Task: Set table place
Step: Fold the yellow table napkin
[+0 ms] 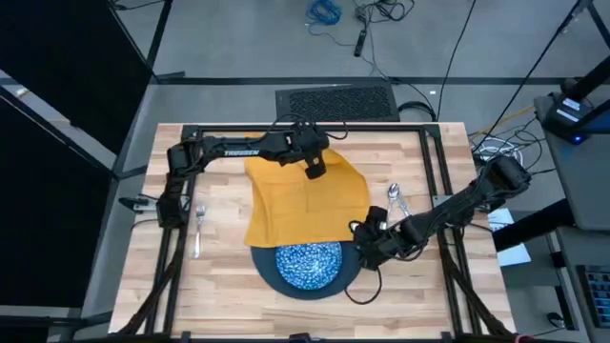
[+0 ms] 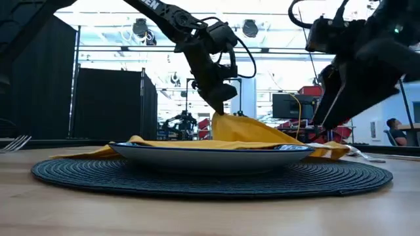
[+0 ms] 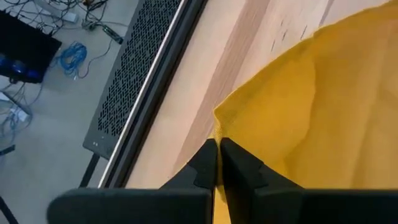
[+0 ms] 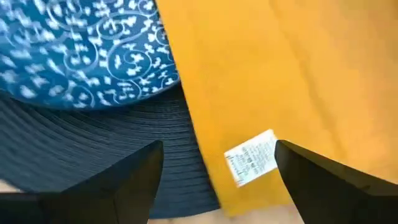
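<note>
A mustard-yellow napkin (image 1: 307, 202) lies spread on the pale wood table (image 1: 219, 276). Its near edge reaches the far rim of a dark ribbed round placemat (image 1: 355, 278) that bears a blue-and-white speckled dish (image 1: 308, 264). My left gripper (image 1: 315, 170) is shut on the napkin's far part and draws it up into a peak (image 2: 226, 124). My right gripper (image 4: 217, 180) stands open just over the napkin's near right corner, where a white label (image 4: 252, 158) shows. A fork (image 1: 198, 229) lies to the left and a spoon (image 1: 395, 196) to the right. My left gripper pinches the napkin's edge (image 3: 219, 127) on its far side between its two shut fingers, which slant down from above. One layer or several, I cannot tell. The held part is raised in a peak, and the rest lies slack on the table.
A black metal frame (image 1: 434, 162) runs round the tabletop. Both arms' bases stand at the table's left and right sides. Cables and a grille lie on the floor beyond the far edge. Bare wood shows at the near left and near right.
</note>
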